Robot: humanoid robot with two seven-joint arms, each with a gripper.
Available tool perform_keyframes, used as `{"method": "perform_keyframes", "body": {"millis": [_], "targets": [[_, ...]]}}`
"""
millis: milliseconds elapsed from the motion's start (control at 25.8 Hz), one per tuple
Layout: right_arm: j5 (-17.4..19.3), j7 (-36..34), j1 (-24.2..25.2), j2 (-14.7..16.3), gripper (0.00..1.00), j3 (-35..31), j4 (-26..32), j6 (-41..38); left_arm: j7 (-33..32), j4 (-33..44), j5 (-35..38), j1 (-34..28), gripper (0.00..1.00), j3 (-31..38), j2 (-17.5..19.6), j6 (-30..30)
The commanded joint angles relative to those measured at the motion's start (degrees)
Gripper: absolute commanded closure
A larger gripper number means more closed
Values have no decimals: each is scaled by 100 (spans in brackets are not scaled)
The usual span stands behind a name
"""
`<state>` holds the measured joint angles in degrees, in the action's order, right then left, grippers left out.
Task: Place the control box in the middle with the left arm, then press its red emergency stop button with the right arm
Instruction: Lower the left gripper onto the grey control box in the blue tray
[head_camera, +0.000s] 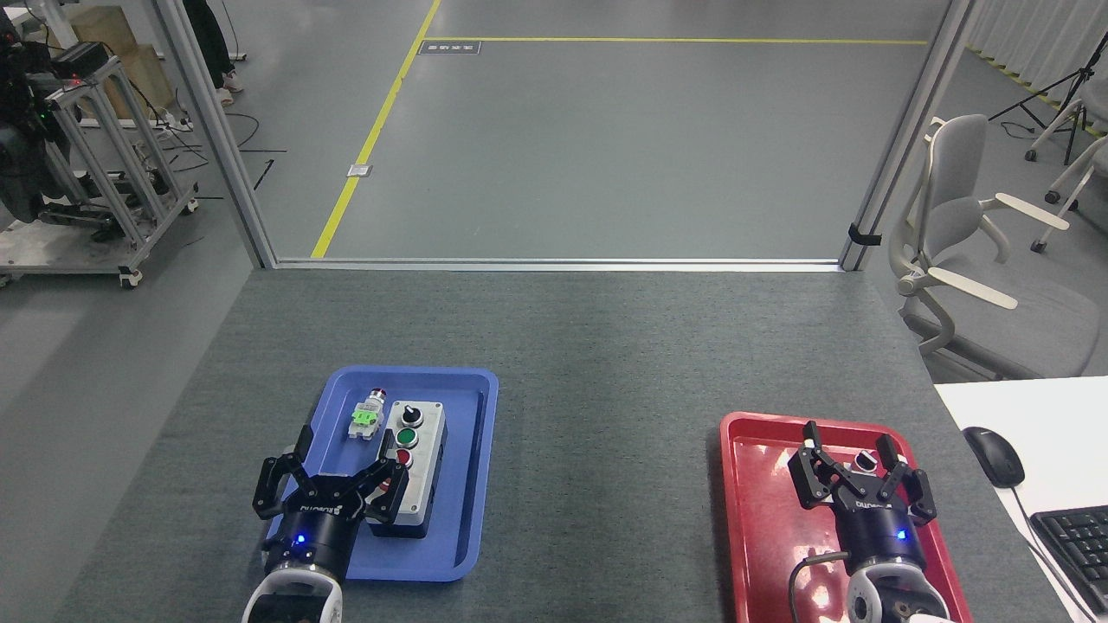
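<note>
The control box [417, 463], light grey on a black base, lies lengthwise in the blue tray [472, 407] at the left. Its black knob [411, 415], green button [405, 436] and part of a small red button [403, 454] show; the near end and the red emergency stop button are partly hidden behind my left gripper. My left gripper [338, 474] stands open over the tray's near left part, its right fingers [388, 491] above the box's near left side. My right gripper [850, 450] is open above the red tray [753, 484]. The middle [606, 450] is bare dark-grey felt between the trays.
A small green-and-silver part with a red tip [368, 418] lies in the blue tray left of the box. A white desk with a mouse [994, 455] and keyboard [1073, 541] adjoins at the right. A chair [969, 260] stands beyond the table's right edge.
</note>
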<state>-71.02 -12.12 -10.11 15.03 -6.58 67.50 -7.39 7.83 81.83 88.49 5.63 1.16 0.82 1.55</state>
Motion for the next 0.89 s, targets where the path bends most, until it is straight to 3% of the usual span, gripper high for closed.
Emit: {"method": "perform_keyframes", "body": {"millis": [0, 854], "targets": [[0, -18, 0, 0, 1, -1, 0, 1, 87, 158, -25, -211, 1, 7, -12, -23], [0, -18, 9, 0, 1, -36, 0, 10, 254, 307, -34, -326, 1, -45, -21, 250]]}}
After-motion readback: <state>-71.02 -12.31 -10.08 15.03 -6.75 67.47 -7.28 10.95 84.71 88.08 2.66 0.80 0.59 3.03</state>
